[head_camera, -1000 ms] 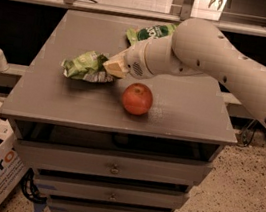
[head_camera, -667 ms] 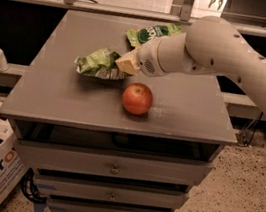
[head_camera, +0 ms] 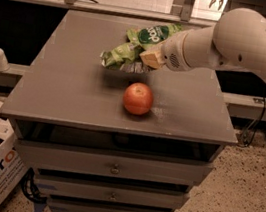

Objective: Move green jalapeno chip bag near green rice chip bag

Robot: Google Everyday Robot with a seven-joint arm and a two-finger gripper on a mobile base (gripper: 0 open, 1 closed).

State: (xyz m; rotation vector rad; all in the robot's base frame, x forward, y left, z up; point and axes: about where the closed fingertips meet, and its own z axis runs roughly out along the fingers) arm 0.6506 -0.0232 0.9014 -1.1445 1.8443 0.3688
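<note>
The green jalapeno chip bag (head_camera: 122, 55) is held by its right end in the gripper (head_camera: 150, 58), over the back half of the table (head_camera: 74, 93). A dark shadow is cast beneath it, so it is judged to be lifted just clear of the surface. The green rice chip bag (head_camera: 154, 33) lies just behind it. The two are already near, perhaps overlapping at one edge, though contact cannot be confirmed.

The step in hand is judged to be the carry toward the rice bag. The bag is then best lowered straight and gently, so that it is laid beside the rice bag rather than on top of it. It should be let go only once it rests flat. The red apple (head_camera: 138, 99), near the front edge, is well out of the way and should be left undisturbed when the arm is drawn back.

The gripper is clamped nearly closed on the thin crinkled end of the jalapeno bag, and nothing else is seen to be touched by it. The right part of the rice bag is hidden behind the wrist.
</note>
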